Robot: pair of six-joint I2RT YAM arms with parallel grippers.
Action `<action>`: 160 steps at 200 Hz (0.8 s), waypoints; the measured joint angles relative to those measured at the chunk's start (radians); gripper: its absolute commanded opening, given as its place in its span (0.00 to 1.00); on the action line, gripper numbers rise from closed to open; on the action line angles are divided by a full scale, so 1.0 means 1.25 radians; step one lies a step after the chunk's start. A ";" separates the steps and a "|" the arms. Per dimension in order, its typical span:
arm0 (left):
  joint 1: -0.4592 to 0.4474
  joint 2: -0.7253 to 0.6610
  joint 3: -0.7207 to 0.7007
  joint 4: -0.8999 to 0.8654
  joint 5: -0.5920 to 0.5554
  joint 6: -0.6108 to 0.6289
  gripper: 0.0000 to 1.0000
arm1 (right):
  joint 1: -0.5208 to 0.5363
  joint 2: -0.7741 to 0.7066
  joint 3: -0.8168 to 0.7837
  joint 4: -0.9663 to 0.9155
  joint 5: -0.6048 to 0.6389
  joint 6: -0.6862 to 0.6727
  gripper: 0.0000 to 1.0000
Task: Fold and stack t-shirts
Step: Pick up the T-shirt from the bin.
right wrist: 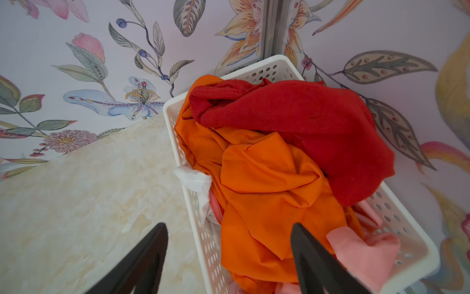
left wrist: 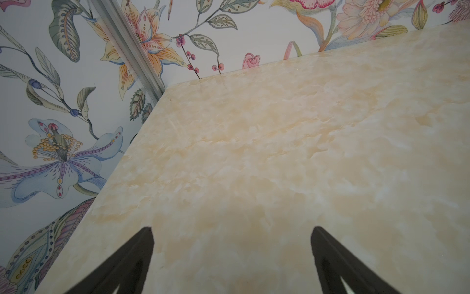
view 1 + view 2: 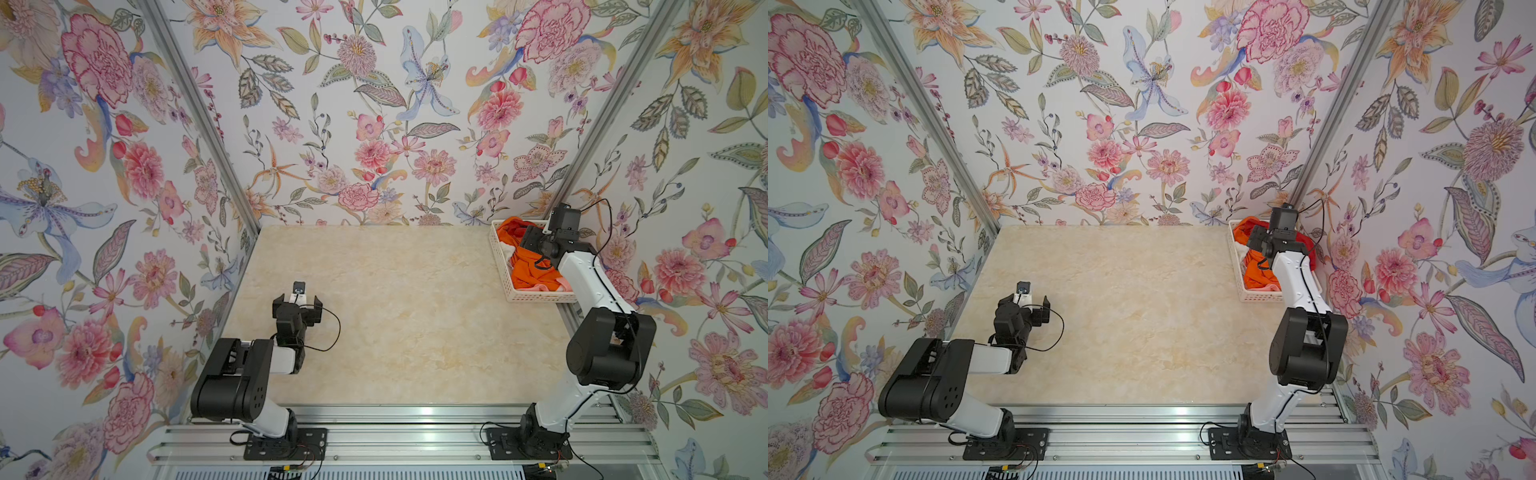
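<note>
We're at the very start here, the pick-up step, with nothing folded yet. The white basket (image 1: 267, 68) is sitting in the far right corner of the desk (image 3: 395, 291), tight against the walls. All three garments are lying crumpled inside it. The red t-shirt (image 1: 305, 127) is heaped on top toward the wall. The orange t-shirt (image 1: 267, 178) is spilling out beneath it through the middle. The pink-and-white t-shirt (image 1: 363, 249) is peeking out at the bottom and along the near end.

The right claw (image 1: 229, 226) is hovering just above the basket, released, with nothing between its jaws. One finger is hanging over the orange cloth and the other over the desk side of the basket wall. So the wall itself is lying between the jaws, and that could be trouble.

Across the way, the left claw (image 2: 232, 229) is waiting wide apart and empty over bare desk, well away from the basket.

The next move, by my reading, is calling for the right claw to shift inward off the rim. Then it should drop onto a raised fold of orange and pinch one layer only. Otherwise it may be dragging the red one along, or the whole basket.
</note>
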 measured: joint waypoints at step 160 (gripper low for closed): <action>0.000 0.000 0.000 0.000 0.000 0.000 0.98 | -0.015 0.211 0.104 -0.175 0.021 -0.027 0.13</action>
